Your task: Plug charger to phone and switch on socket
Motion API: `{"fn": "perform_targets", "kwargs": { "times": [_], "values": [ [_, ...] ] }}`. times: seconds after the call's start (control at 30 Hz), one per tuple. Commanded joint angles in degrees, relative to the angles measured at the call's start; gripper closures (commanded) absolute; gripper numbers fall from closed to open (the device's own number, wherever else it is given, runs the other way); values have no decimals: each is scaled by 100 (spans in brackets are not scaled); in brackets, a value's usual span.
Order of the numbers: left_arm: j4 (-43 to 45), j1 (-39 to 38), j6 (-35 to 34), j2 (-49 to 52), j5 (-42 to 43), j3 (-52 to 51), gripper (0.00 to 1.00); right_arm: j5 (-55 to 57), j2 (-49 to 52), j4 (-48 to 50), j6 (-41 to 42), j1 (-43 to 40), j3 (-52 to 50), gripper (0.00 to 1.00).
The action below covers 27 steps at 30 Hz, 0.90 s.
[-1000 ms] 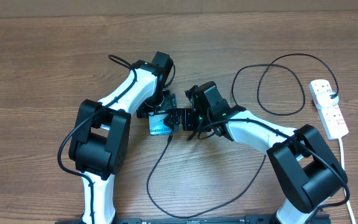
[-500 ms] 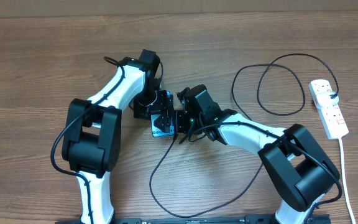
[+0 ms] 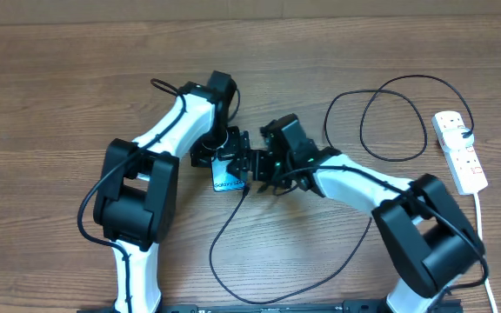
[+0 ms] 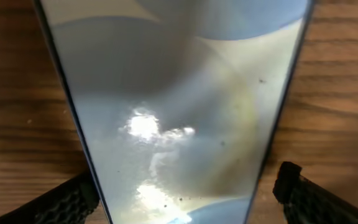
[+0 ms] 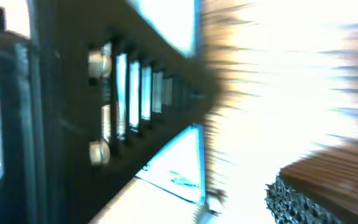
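Note:
The phone, with a blue screen and dark text, lies at the middle of the table. My left gripper is closing on its sides; in the left wrist view the phone fills the frame between both fingers. My right gripper is just right of the phone and open. Its wrist view is blurred and shows one finger and a phone corner. The charger cable loops from the phone's near right corner to its black plug in the socket. I cannot tell whether the tip is in the phone.
The black cable makes a large loop at the back right and another near the front edge. The socket's white cord runs down the right edge. Both arm bases stand at the front.
Both arms swung a little left half a second ago and have come back right. The phone has stayed between the two grippers, shifting slightly.

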Motion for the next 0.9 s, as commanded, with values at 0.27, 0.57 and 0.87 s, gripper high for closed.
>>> {"fn": "perform_targets", "kwargs": {
  "times": [0.27,0.57,0.87],
  "values": [
    [-7,-111,-767,297,-662,-334,36,474,-72,-201,-190,-70,-105,0],
    [-168,92,184,297,426,-337,46,463,66,44,-192,199,-105,0],
    [-509,457,1386,297,1663,-337,45,-280,538,811,-179,356,-105,0]
  ]
}}
